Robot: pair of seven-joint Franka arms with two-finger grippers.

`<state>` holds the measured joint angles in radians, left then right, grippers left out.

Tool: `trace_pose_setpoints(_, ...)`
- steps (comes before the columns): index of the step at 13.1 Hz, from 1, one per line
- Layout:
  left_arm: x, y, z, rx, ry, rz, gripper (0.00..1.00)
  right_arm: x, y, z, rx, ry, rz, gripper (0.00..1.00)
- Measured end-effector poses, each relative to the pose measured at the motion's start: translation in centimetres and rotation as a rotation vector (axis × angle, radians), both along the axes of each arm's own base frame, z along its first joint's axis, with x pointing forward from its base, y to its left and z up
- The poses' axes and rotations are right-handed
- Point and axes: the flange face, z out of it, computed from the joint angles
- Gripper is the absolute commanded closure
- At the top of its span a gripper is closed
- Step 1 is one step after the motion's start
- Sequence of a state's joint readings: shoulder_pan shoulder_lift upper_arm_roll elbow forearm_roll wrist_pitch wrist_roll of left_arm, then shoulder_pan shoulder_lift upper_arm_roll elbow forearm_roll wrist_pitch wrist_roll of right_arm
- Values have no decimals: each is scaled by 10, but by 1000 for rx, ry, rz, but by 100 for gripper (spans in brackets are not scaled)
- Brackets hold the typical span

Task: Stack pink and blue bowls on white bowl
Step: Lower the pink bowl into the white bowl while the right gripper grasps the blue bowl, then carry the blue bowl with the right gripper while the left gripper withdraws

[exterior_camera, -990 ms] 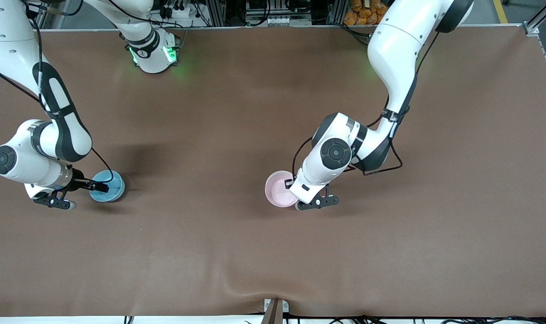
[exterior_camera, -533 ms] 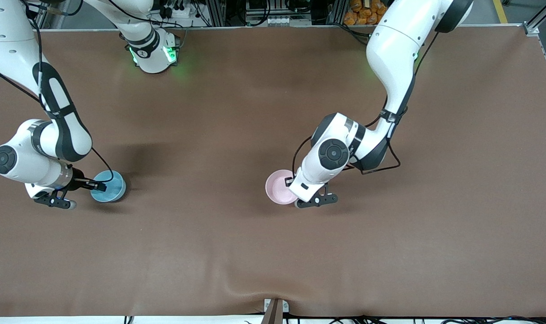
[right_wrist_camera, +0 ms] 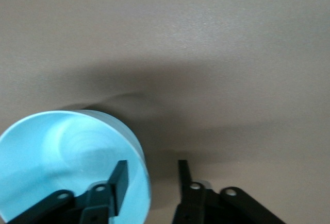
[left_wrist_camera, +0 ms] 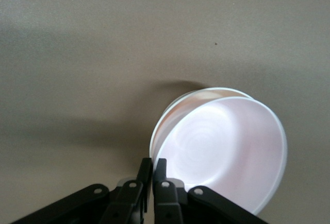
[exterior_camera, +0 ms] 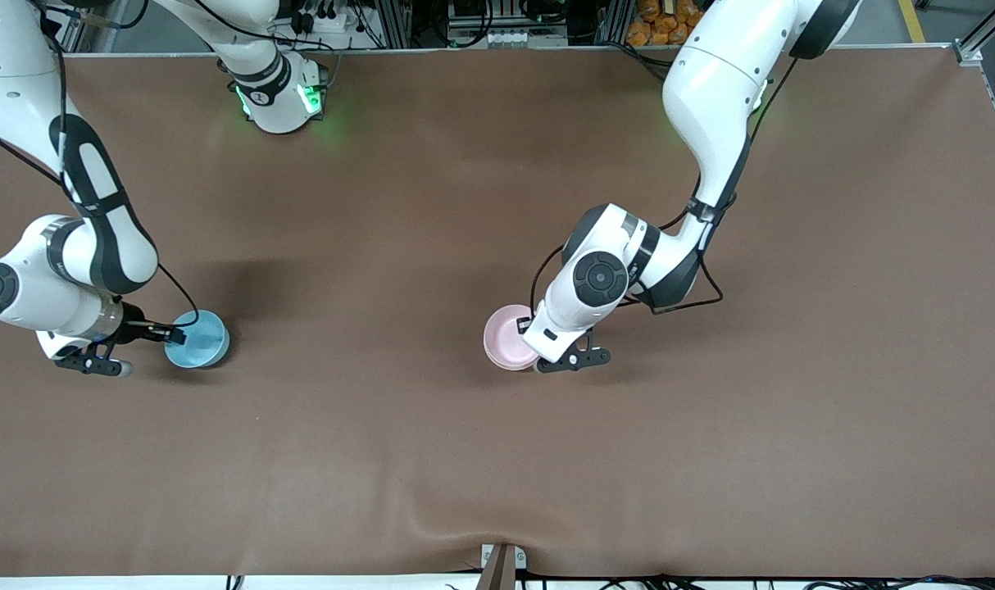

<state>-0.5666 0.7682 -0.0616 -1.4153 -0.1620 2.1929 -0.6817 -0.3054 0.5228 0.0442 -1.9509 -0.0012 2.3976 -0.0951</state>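
Table (exterior_camera: 432, 459): brown cover, seen in all three views.
Pink bowl (exterior_camera: 507, 336): located near the middle of the table, under the left arm's wrist. In the left wrist view the pink bowl (left_wrist_camera: 227, 152) is seen tilted, with a second rim edge showing just beneath it; what that edge belongs to cannot be told.
Left gripper (exterior_camera: 537, 348): positioned at the pink bowl's rim. In the left wrist view the left gripper (left_wrist_camera: 153, 175) is closed, its fingers (left_wrist_camera: 146, 175) pinched on the bowl's wall.
Blue bowl (exterior_camera: 198, 338): located toward the right arm's end of the table, upright.
Right gripper (exterior_camera: 174, 335): positioned at the blue bowl's rim. In the right wrist view the right gripper (right_wrist_camera: 150, 175) is about half open and closing, one finger (right_wrist_camera: 119, 178) inside the blue bowl (right_wrist_camera: 62, 162), the other outside its wall; the wall is not clamped.
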Motion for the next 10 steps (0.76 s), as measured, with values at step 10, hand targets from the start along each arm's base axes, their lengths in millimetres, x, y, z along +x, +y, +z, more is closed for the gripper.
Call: trace_pose_setpoints(10, 15, 11, 46, -24, -45, 23, 0, 18, 78, 40, 51, 23, -19, 100)
